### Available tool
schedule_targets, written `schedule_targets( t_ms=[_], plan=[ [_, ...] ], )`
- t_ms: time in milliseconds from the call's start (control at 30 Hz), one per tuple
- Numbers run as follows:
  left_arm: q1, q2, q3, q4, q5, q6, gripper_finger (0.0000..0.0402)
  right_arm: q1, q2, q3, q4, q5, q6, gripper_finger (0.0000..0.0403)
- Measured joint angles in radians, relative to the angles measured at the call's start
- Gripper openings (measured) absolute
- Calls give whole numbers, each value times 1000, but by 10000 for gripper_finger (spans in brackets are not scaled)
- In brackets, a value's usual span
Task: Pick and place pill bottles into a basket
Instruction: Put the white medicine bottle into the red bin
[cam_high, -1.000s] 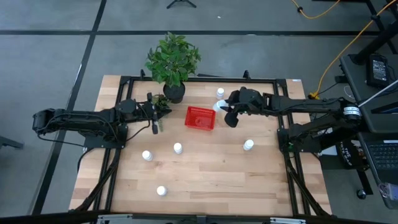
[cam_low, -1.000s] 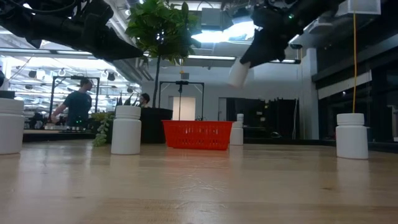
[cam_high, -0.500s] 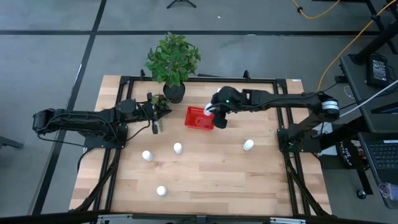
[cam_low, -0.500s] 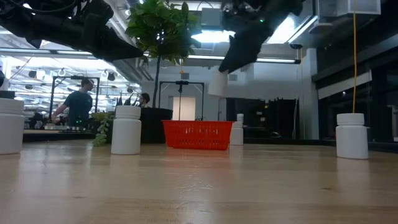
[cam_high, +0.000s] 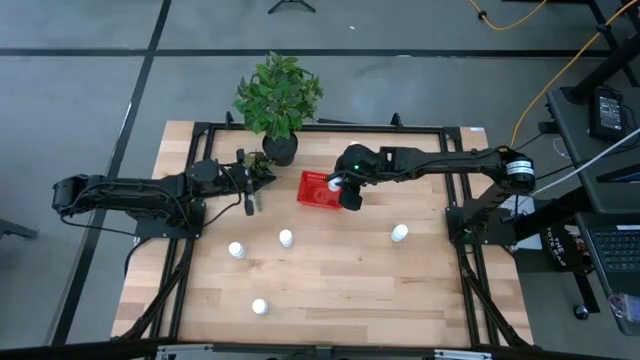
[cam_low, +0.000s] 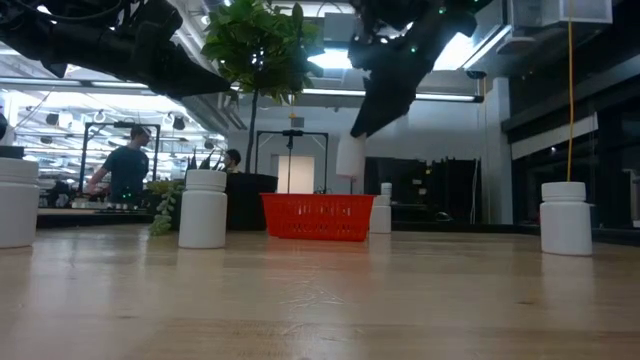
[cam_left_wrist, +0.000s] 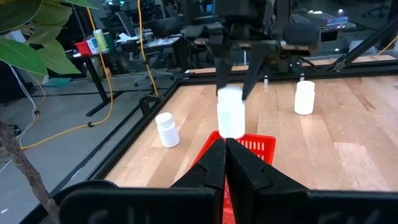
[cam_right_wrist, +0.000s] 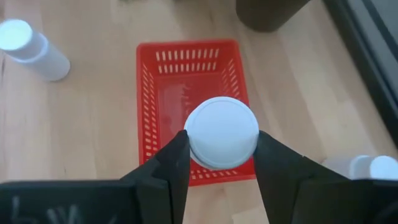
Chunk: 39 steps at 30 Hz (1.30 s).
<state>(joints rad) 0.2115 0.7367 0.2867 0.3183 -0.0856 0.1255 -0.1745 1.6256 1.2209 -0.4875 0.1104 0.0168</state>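
Observation:
My right gripper (cam_high: 341, 189) is shut on one white pill bottle (cam_low: 350, 157), which hangs above the right part of the red mesh basket (cam_high: 318, 190). The basket (cam_low: 317, 217) stands on the table, and nothing shows inside it in the right wrist view. Several other pill bottles stand upright on the wood, among them one (cam_high: 286, 238) near the basket, one (cam_high: 236, 250) left of it and one (cam_high: 399, 233) at the right. My left gripper (cam_left_wrist: 225, 163) waits shut, left of the basket and clear of it. My right gripper pinches the pill bottle between its two fingers (cam_right_wrist: 166, 167), one on each side of its upper end (cam_right_wrist: 194, 142). The fingers (cam_low: 383, 95) slant down at it from the table's right. The bottle hangs nearly upright below them, clear of the basket's rim (cam_low: 318, 197).
A black pot with a green plant (cam_high: 279, 147) stands just beyond the basket's far left corner. Another bottle (cam_high: 259, 307) stands near the front, and one (cam_low: 381, 210) beyond the basket's right end. A black frame (cam_high: 455, 215) borders the table.
My right gripper has gone toward the table's left edge with the bottle, from beside the basket's right end to above the basket. It has sunk a little and tipped further down. The bottle has gone from slanted to nearly upright.

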Motion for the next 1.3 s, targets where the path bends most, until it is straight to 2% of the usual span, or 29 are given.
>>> schedule_targets(
  t_ms=[367,967,1300],
  plan=[
    [0,0,0,-1,0,0,9,-5,90,-2,17,0,-26,145],
    [0,0,0,-9,0,-16,13,-46,100,-3,50,-53,-48,144],
    [0,0,0,-9,1,-60,13,-45,95,-112,176,-53,-45,144]
  ],
)
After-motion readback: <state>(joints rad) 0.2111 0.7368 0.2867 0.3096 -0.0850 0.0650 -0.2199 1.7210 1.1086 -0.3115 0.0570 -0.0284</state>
